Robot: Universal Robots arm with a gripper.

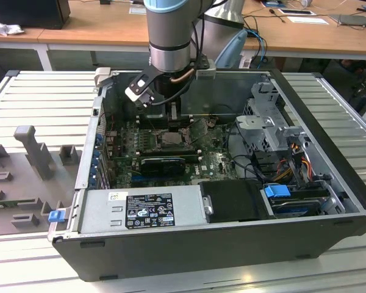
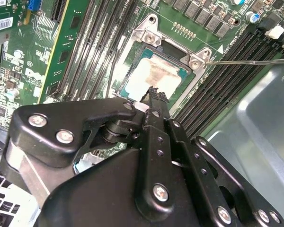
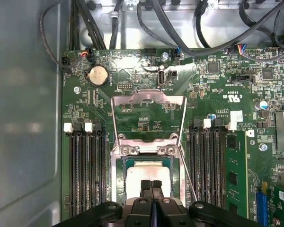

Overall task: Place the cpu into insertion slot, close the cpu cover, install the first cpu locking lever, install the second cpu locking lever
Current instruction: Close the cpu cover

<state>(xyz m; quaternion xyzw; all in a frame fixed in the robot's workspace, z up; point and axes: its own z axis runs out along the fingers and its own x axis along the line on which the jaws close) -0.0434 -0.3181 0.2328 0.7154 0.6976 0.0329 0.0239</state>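
Arm upright, jaws together, perhaps touching cpu.

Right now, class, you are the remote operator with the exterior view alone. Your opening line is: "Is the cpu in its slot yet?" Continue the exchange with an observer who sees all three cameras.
Observer: Yes. In both wrist views the cpu lies flat in the socket.
Operator: Is the cpu cover down over it?
Observer: No. In the first wrist view the cpu cover is swung open away from the socket, and the green board shows through its square opening.
Operator: Is the end effector holding anything?
Observer: No. The end effector is closed on nothing, just over the cpu's edge. I cannot tell whether it touches.
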